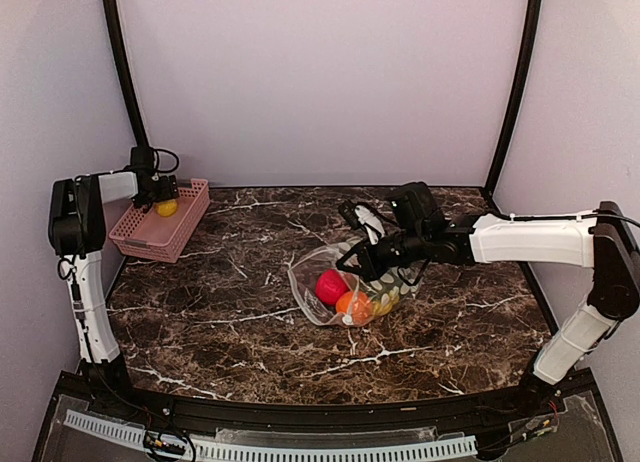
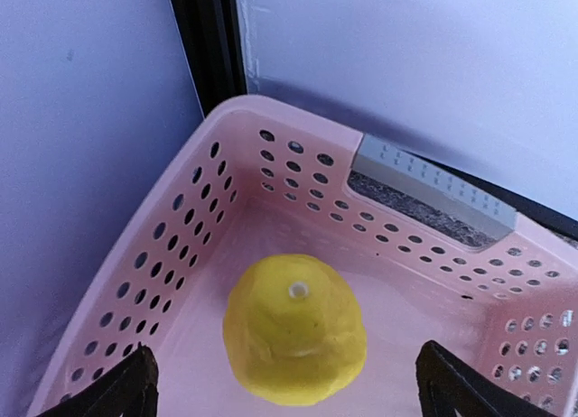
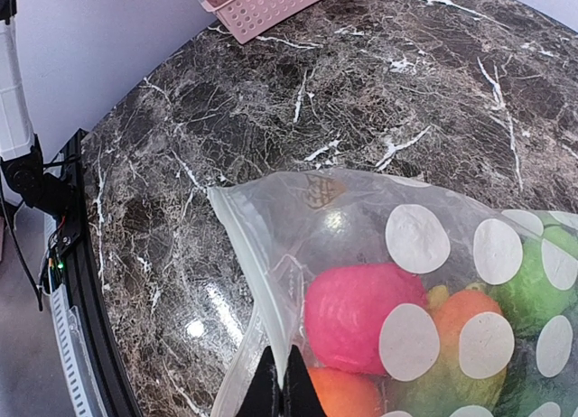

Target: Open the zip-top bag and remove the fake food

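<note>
The zip-top bag lies mid-table, clear with pale dots, its mouth toward the left. Inside are a magenta-red ball, an orange ball and yellow and green pieces. My right gripper is shut on the bag's upper zip edge; in the right wrist view the fingertips pinch the zip strip of the bag beside the magenta ball. My left gripper is open over the pink basket; a yellow lemon lies on the basket floor between the fingers.
The pink basket stands at the far left against the wall, beside a black frame post. The marble table has a black rail along the near edge.
</note>
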Motion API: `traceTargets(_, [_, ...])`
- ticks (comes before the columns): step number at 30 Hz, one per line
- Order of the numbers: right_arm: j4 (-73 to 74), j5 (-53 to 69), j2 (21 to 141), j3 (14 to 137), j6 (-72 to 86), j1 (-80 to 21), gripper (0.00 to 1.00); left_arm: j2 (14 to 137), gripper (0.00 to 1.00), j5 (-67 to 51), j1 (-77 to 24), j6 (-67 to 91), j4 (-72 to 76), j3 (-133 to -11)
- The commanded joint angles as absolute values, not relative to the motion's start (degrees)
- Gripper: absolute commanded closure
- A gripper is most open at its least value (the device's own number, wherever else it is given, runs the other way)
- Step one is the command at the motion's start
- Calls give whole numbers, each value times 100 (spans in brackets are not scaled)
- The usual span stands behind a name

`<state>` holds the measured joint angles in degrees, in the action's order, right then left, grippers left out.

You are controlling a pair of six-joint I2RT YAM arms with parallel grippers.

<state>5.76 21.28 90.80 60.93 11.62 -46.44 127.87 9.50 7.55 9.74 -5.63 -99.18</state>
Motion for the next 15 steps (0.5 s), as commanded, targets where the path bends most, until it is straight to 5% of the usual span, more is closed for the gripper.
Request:
traceTargets(1, [286,2186,9087,6026,1134,-4589,100,11628,1,1085,771,1269,-930,-9665])
traceTargets(8, [133,2283,9105,5999,1158,-4595,100,10970,1,1808,657,1715,-1963,-9558])
traceTargets(15, [123,2284,9080,6008,1124,-4579,100,9615,1,1809,128,1573,-1426,-8354])
